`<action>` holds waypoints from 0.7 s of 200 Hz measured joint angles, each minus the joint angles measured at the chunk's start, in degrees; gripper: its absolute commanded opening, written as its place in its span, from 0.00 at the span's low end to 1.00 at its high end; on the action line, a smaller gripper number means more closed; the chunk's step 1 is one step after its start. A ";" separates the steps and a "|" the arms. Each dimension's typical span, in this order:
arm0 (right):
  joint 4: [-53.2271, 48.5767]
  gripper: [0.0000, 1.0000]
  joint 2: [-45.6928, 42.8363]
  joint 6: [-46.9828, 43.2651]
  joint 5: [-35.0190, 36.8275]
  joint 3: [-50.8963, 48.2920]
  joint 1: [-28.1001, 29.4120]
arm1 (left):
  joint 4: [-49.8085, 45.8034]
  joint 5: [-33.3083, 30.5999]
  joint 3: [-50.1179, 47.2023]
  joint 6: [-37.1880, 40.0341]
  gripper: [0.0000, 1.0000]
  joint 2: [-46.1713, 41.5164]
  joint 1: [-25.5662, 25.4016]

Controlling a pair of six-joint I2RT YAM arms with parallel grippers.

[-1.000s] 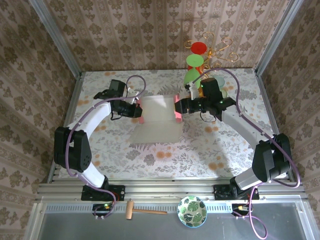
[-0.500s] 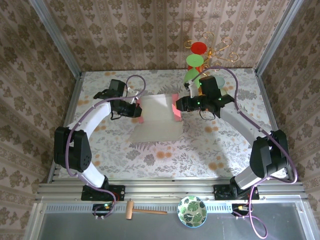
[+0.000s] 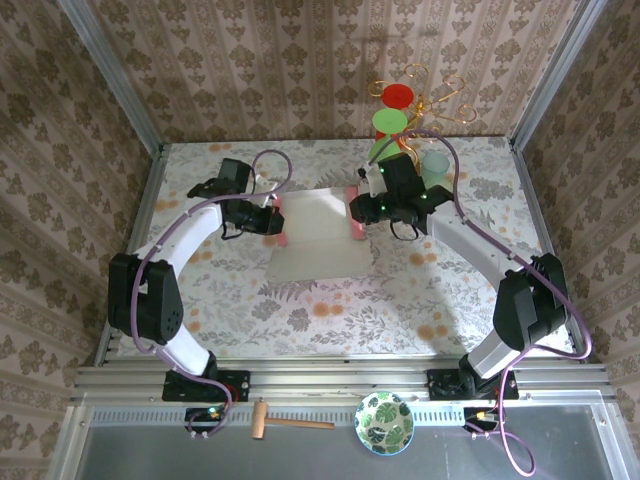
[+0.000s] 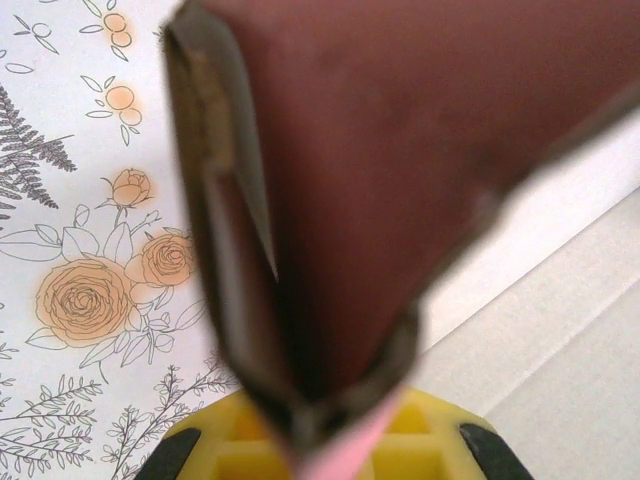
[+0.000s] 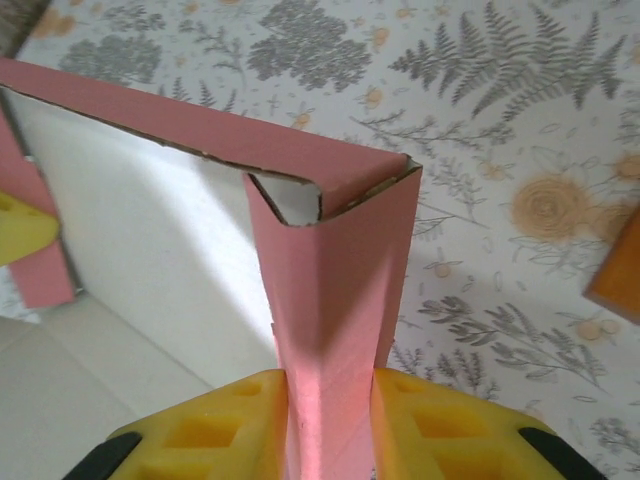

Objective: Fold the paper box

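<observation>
The paper box [image 3: 318, 240] is seen lying mid-table on a flower-printed table [image 3: 420, 290] enclosed by damask-papered walls [image 3: 300, 70]. Its left flap is clamped by the left hand [image 3: 277, 222], its right wall by the right hand [image 3: 358, 212].

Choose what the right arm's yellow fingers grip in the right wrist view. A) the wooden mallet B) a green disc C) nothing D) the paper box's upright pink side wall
D: the right fingers press against both faces of the upright pink wall of the paper box.
</observation>
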 measured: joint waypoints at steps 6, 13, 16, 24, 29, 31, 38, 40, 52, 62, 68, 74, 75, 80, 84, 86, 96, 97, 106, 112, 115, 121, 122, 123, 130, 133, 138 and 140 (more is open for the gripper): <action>-0.33 0.16 0.13 -0.17 1.70 0.15 0.52 | -0.20 -0.28 0.26 0.00 0.00 0.00 0.00; -0.68 0.11 0.26 -0.20 3.54 0.31 1.09 | -0.44 -0.55 0.55 0.00 0.00 0.00 -0.02; -0.90 0.10 0.33 -0.13 4.59 0.39 1.38 | -0.59 -0.66 0.66 0.00 0.00 0.00 -0.04; -1.27 0.04 0.59 -0.28 6.99 0.66 2.10 | -1.09 -1.25 1.09 0.00 0.00 0.00 -0.11; -1.55 0.01 0.74 0.09 8.55 0.81 2.54 | -1.36 -1.55 1.36 0.00 0.00 0.00 -0.22; -1.60 0.00 0.85 -0.11 9.22 0.87 2.73 | -1.51 -1.73 1.46 -0.02 0.00 0.00 -0.28; -1.79 0.00 1.03 0.11 11.39 0.98 3.41 | -1.79 -2.16 1.84 -0.04 0.00 0.04 -0.55; -1.86 0.00 1.09 0.50 12.13 1.03 3.67 | -1.86 -2.27 1.88 -0.04 0.00 0.04 -0.63; -2.43 0.00 1.38 0.90 16.02 1.29 5.03 | -2.45 -3.30 2.47 -0.26 0.00 0.09 -1.27; -3.23 0.00 1.66 1.53 18.86 1.75 6.01 | -2.60 -4.11 2.69 -0.59 0.00 0.09 -1.79; -3.65 0.00 1.88 1.92 20.57 2.12 6.58 | -2.67 -4.76 2.86 -0.96 0.00 0.11 -2.16; -4.31 0.00 2.16 2.34 22.40 2.64 7.19 | -2.69 -5.35 3.02 -1.29 0.00 0.11 -2.49; -4.46 0.00 2.21 2.36 22.56 2.73 7.26 | -2.69 -5.40 3.04 -1.36 0.00 0.11 -2.54; -4.96 0.00 2.45 2.78 23.82 3.17 7.69 | -2.82 -5.90 3.28 -1.62 0.00 0.20 -2.78; -5.29 0.00 2.58 2.97 24.68 3.43 7.96 | -2.80 -6.34 3.48 -1.79 0.00 0.24 -3.04; -5.51 0.00 2.69 3.19 25.11 3.58 8.15 | -2.80 -6.54 3.56 -1.99 0.00 0.31 -3.13; -6.56 0.00 3.06 3.69 27.15 4.28 8.72 | -2.86 -7.34 4.00 -2.60 0.00 0.46 -3.61; -6.62 0.00 3.08 3.72 27.21 4.35 8.76 | -2.86 -7.41 4.02 -2.62 0.00 0.48 -3.65; -7.61 0.00 3.43 4.48 28.65 5.01 9.18 | -2.97 -8.09 4.42 -2.97 0.00 0.72 -4.11; -8.39 0.00 3.72 4.81 29.64 5.53 9.44 | -2.97 -8.41 4.61 -3.30 0.00 0.85 -4.35; -8.70 0.00 3.87 5.09 30.12 5.79 9.55 | -3.02 -8.57 4.72 -3.45 0.00 0.94 -4.50; -9.62 0.00 4.28 5.49 31.15 6.51 9.79 | -3.10 -8.90 4.94 -3.74 0.00 1.09 -4.72; -9.77 0.00 4.33 5.57 31.23 6.62 9.81 | -3.15 -8.94 4.98 -3.80 0.00 1.09 -4.76; -9.88 0.00 4.37 5.66 31.34 6.73 9.84 | -3.19 -8.98 5.07 -3.85 0.00 1.14 -4.83; -11.23 0.00 5.14 6.27 32.54 7.96 10.10 | -3.34 -9.38 5.46 -4.15 0.00 1.36 -5.07; -11.80 0.00 5.51 6.38 33.07 8.50 10.21 | -3.43 -9.62 5.64 -4.24 0.00 1.46 -5.22; -12.87 0.00 6.23 6.93 33.90 9.68 10.36 | -3.54 -9.92 5.99 -4.59 0.00 1.62 -5.38; -13.38 0.00 6.62 7.19 34.29 10.25 10.43 | -3.61 -10.16 6.12 -4.70 0.00 1.70 -5.49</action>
